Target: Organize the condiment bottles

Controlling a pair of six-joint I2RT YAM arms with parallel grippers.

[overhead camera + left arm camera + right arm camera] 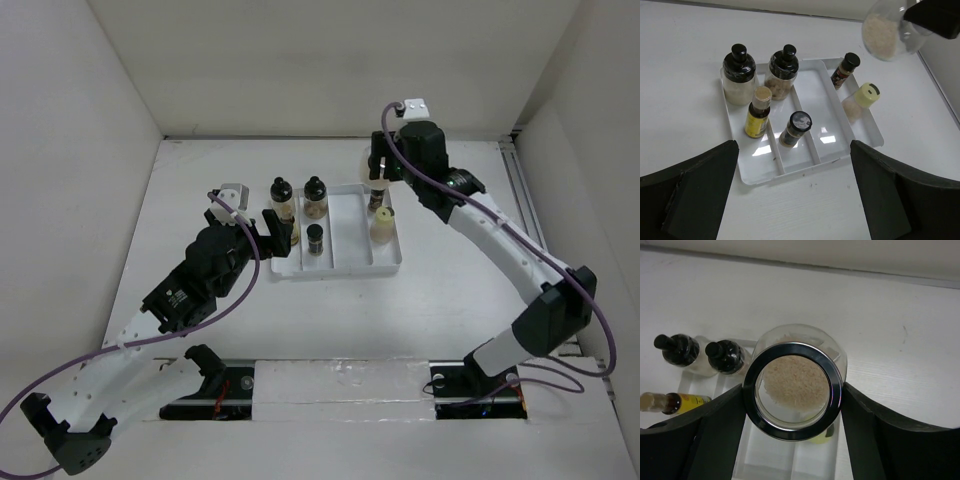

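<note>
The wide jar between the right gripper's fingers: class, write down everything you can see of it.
The wide jar is round, squat and clear, like glass or plastic, with a shiny dark ring framing a see-through lid. Beige grains partly fill it. The fingers of the right gripper press against its two sides, holding it in the air above the right compartment of the white tray. It touches nothing else.
</note>
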